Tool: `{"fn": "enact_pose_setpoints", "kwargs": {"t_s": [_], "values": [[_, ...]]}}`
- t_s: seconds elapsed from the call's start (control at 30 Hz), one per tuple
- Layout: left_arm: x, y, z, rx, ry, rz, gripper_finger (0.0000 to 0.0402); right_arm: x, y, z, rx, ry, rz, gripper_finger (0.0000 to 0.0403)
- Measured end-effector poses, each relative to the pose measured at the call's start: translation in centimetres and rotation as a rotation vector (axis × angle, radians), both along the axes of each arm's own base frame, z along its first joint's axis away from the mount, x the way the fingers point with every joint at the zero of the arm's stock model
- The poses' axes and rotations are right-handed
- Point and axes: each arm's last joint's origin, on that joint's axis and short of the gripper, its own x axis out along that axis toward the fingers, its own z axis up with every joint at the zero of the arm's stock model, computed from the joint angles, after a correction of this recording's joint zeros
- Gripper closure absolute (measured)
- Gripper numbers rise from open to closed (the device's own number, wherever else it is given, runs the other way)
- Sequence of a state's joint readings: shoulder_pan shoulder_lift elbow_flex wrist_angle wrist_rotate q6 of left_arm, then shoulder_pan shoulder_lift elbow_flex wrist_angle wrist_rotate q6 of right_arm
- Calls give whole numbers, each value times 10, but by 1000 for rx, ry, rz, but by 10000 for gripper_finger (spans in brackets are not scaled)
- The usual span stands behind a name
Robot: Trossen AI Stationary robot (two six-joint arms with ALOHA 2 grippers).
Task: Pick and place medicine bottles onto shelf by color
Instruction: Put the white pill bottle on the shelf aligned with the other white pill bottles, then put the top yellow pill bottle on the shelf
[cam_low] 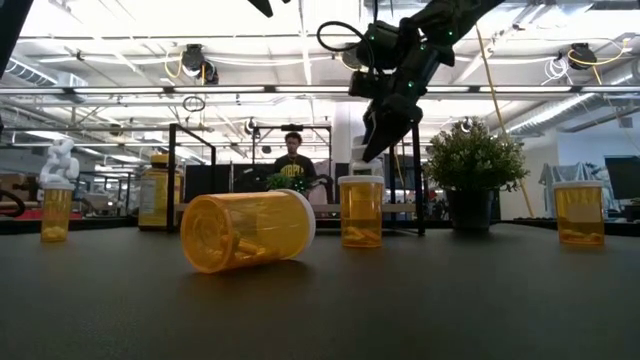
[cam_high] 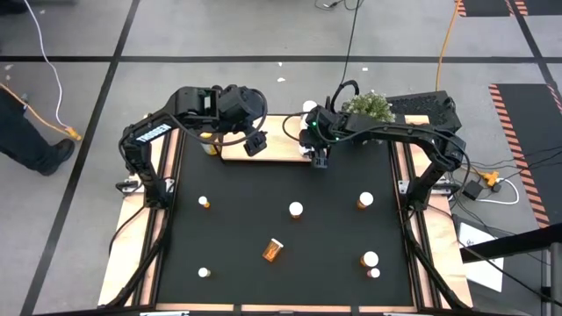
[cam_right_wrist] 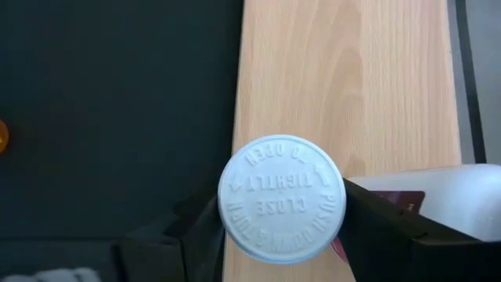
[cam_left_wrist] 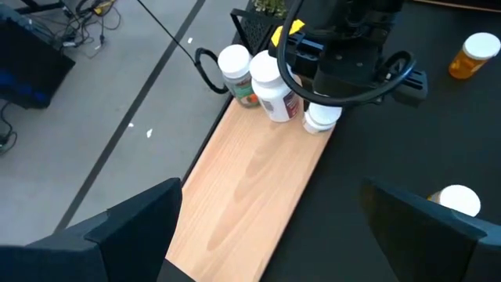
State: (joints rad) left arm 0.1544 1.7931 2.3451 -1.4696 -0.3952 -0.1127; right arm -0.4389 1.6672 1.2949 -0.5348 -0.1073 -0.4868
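My right gripper [cam_right_wrist: 282, 227] grasps a white bottle [cam_right_wrist: 282, 197] by its sides, the cap between my fingers [cam_right_wrist: 184, 231], standing at the edge of the shelf [cam_right_wrist: 352, 78] beside another white bottle [cam_right_wrist: 454, 196]. My left gripper [cam_left_wrist: 270, 227] hangs released, spread wide over the shelf's bare end.

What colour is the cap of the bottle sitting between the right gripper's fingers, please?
White, with raised lettering; the cap shows best in the right wrist view.

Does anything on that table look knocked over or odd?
Yes: one orange bottle lies on its side on the black mat, near the front. The other loose bottles stand upright. Nothing looks spilled.
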Motion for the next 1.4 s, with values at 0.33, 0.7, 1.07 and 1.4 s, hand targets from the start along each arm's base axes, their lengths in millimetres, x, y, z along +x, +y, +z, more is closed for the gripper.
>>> {"fn": "enact_pose_setpoints", "kwargs": {"t_s": [0.33, 0.7, 1.07, 1.4], "values": [[0, 1, 0, 1, 1, 1, 11, 1, -1, 0, -11, -9, -8, 162], [0, 2, 0, 1, 2, 3, 11, -5, 0, 19, -131, -44, -67, 120], [-8, 4, 3, 23, 9, 30, 11, -32, 22, 72, -226, -179, -244, 124], [-37, -10, 26, 7, -174, 207, 11, -63, 60, 119, 93, -447, -275, 124]]}}
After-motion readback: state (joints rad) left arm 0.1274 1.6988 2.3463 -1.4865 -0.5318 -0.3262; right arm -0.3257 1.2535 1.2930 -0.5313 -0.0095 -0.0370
